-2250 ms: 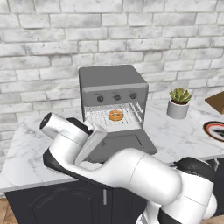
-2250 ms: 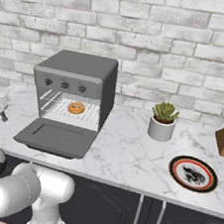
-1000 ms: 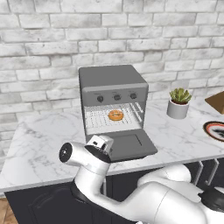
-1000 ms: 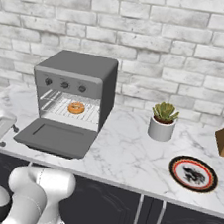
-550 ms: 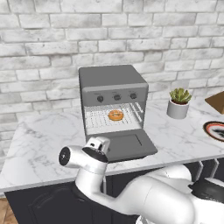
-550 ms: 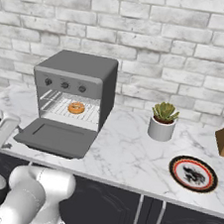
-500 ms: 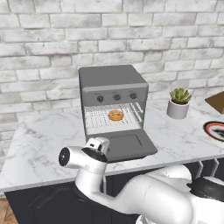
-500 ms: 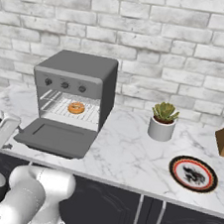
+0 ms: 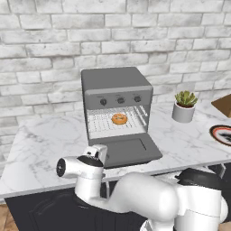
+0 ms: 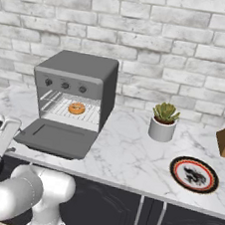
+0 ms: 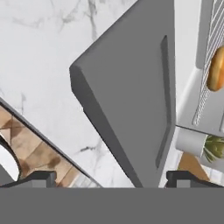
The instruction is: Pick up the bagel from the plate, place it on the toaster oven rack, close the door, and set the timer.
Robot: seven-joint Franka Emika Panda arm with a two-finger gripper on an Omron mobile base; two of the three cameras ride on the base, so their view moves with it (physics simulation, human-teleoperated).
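Gripper sits low at the counter's front edge, fingers spread wide apart, nothing between them. In the left base view the hand is just off the front left corner of the door; in the right base view it shows at the far left edge, beside the same corner.

The door hangs fully open, lying flat and level over the marble counter, long axis running left-right along the oven front, free edge pointing out toward the robot. Recessed window faces up. In the hand view the door fills the middle as a grey slab, its near corner toward the fingers.

Beyond it, the toaster oven stands with cavity open. The toaster oven rack lies level inside, wires running front to back. The bagel lies flat on the rack, roughly centred, hole up; in the right base view it sits mid-rack, in the hand view it shows at the right edge.

Bare counter left of the oven and in front of the door on both sides. To the right a potted plant stands well apart from the oven; the plate lies further right near the front edge, bare of bread. Brick wall behind.
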